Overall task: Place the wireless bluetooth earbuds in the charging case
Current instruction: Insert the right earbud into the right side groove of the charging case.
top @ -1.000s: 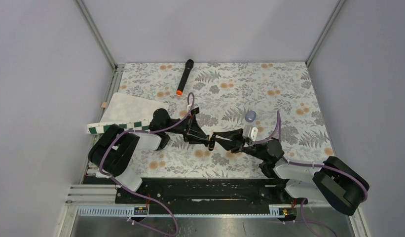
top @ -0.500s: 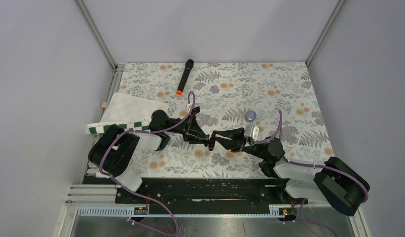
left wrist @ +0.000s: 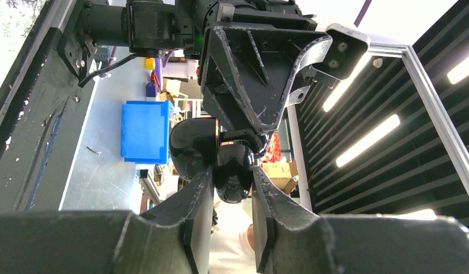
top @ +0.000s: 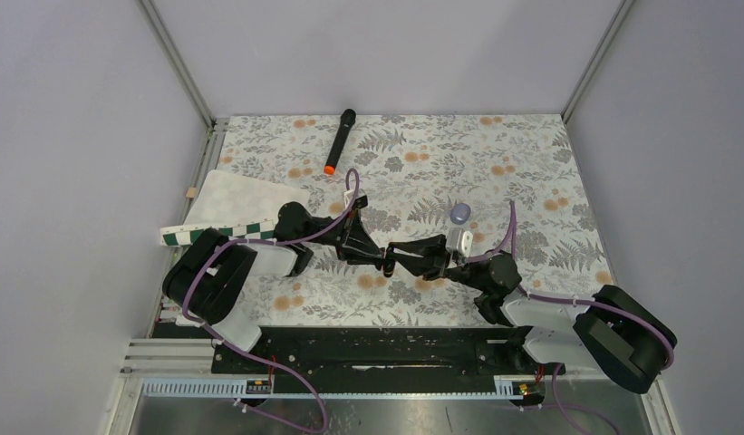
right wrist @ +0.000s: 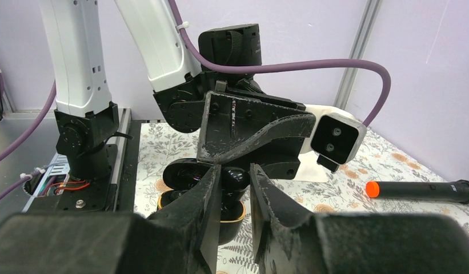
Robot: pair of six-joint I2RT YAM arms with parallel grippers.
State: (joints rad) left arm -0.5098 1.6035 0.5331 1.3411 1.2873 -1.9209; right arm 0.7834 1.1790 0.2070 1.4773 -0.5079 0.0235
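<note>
My left arm (top: 314, 231) and right arm (top: 481, 272) stretch well above the table, tips meeting. My left claw (left wrist: 231, 185) clamps the charging case (left wrist: 232, 168). My right claw (right wrist: 235, 174) sits nearly closed, and I cannot tell what it holds.

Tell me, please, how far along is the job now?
Done: the case is held in the left pincer, and its lid looks open. In hand: the right pincer meets the case, nearly closed on something black; I cannot tell whether it is an earbud. Left: no earbud is visibly seated, and the lid is not shut.
</note>
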